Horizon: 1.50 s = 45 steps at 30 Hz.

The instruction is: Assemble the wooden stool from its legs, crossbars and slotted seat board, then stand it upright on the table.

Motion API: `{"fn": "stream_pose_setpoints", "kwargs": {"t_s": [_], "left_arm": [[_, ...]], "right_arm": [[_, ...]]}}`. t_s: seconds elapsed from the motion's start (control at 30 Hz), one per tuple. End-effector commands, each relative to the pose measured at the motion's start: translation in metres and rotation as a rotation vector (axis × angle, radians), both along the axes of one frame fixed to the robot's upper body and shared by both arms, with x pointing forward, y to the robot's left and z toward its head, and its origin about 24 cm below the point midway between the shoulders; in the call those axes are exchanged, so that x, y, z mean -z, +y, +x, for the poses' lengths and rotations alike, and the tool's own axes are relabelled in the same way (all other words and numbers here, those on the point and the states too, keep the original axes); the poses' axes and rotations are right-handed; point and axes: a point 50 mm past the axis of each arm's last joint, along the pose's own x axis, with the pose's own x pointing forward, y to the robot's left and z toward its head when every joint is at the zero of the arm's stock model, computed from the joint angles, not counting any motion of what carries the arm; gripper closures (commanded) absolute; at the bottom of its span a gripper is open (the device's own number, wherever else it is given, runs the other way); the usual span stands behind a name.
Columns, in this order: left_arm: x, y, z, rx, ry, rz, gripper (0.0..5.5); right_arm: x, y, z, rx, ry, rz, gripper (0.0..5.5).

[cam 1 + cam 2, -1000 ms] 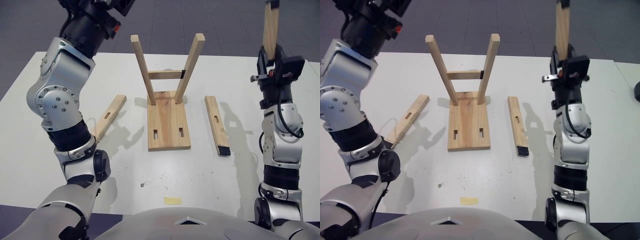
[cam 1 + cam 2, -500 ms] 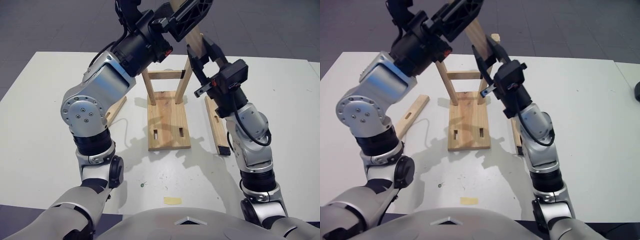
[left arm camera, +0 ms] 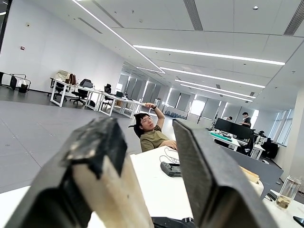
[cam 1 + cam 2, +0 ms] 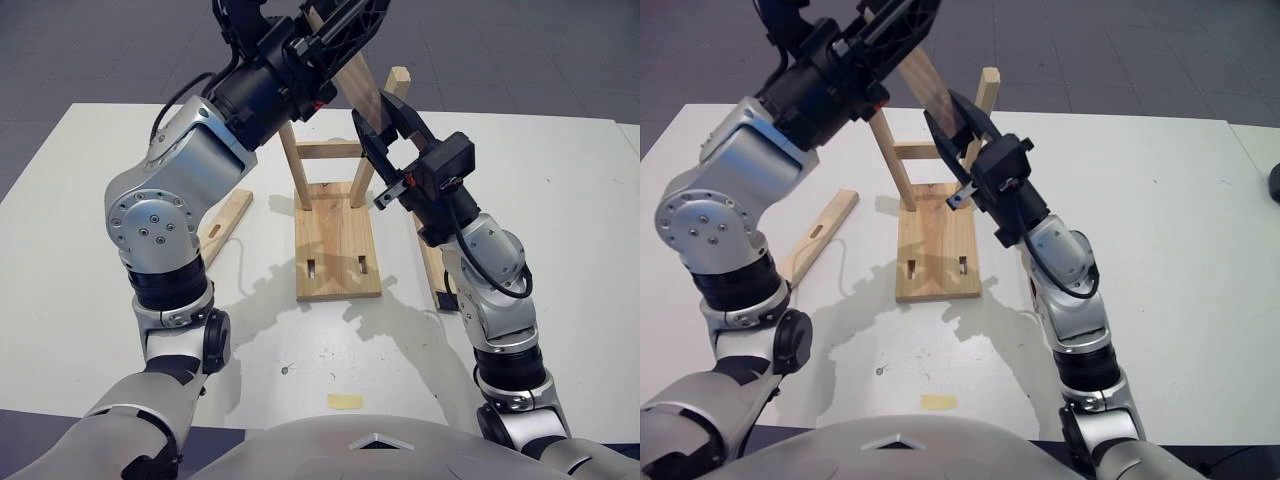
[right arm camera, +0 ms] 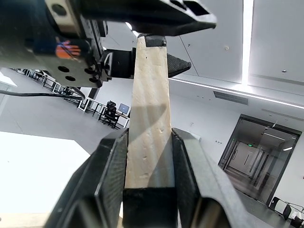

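A slotted seat board (image 4: 337,245) lies flat mid-table. Two legs joined by a crossbar (image 4: 330,150) stand upright in its far end. Above it my right gripper (image 4: 383,118) is shut on a second wooden crossbar (image 4: 362,85), which slants up and to the left. My left gripper (image 4: 345,25) is at that crossbar's upper, black-tipped end. In the left wrist view the crossbar (image 3: 114,194) rests against one finger with a gap to the other, so that gripper (image 3: 147,142) is open. In the right wrist view the crossbar (image 5: 149,104) sits tight between the fingers.
A loose slotted piece (image 4: 225,225) lies left of the board. Another (image 4: 432,265) lies to its right, partly behind my right arm. A yellow scrap (image 4: 345,401) sits near the table's front edge. The white table (image 4: 560,200) has free room on the right.
My right gripper has brought the crossbar from high at the far right to above the board. My left arm has swung in from the left, and its fingers now flank the crossbar's upper end.
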Motion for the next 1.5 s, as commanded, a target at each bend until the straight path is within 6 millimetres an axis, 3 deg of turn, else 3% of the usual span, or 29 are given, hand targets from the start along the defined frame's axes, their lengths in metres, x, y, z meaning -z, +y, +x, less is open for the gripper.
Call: {"fn": "stream_pose_setpoints", "kwargs": {"t_s": [0.03,0.23,0.4,0.5,0.63,0.73,0.87,0.97,1.07,1.13,1.23,1.33,1.5], "left_arm": [[-0.001,0.006,-0.004,0.005,-0.041,0.033,3.92],[-0.004,0.005,-0.005,0.006,-0.087,0.053,5.00],[-0.016,0.011,0.000,-0.048,-0.148,0.029,5.07],[-0.023,0.019,0.003,-0.094,-0.170,0.010,5.07],[-0.043,0.056,0.006,-0.242,-0.219,-0.040,5.07],[-0.047,0.099,-0.001,-0.378,-0.218,-0.007,5.07],[-0.013,0.149,-0.003,-0.543,-0.066,0.064,5.07],[0.042,0.173,-0.002,-0.611,0.107,0.121,5.07],[0.094,0.182,0.003,-0.634,0.243,0.150,5.07],[0.117,0.179,0.003,-0.625,0.300,0.169,5.07],[0.140,0.177,-0.007,-0.613,0.353,0.191,5.07],[0.155,0.180,-0.014,-0.626,0.388,0.216,5.07],[0.161,0.190,-0.014,-0.675,0.382,0.238,5.07]], "right_arm": [[0.001,-0.003,0.002,0.015,0.017,0.009,4.21],[0.002,-0.004,0.002,0.020,0.027,0.020,4.21],[0.004,-0.004,0.003,0.021,0.040,0.022,4.21],[0.008,-0.004,0.005,0.031,0.063,0.019,3.47],[0.012,-0.012,0.007,0.079,0.078,0.022,2.81],[0.014,-0.027,0.008,0.154,0.083,0.028,2.41],[0.016,-0.059,0.003,0.323,0.097,0.091,1.76],[0.022,-0.076,0.000,0.412,0.115,0.121,1.32],[0.027,-0.087,-0.001,0.476,0.128,0.122,0.86],[0.028,-0.091,-0.001,0.502,0.125,0.114,0.54],[0.030,-0.095,0.002,0.513,0.135,0.122,0.12],[0.030,-0.097,0.004,0.513,0.136,0.111,0.10],[0.031,-0.097,0.005,0.510,0.141,0.118,0.10]]}}
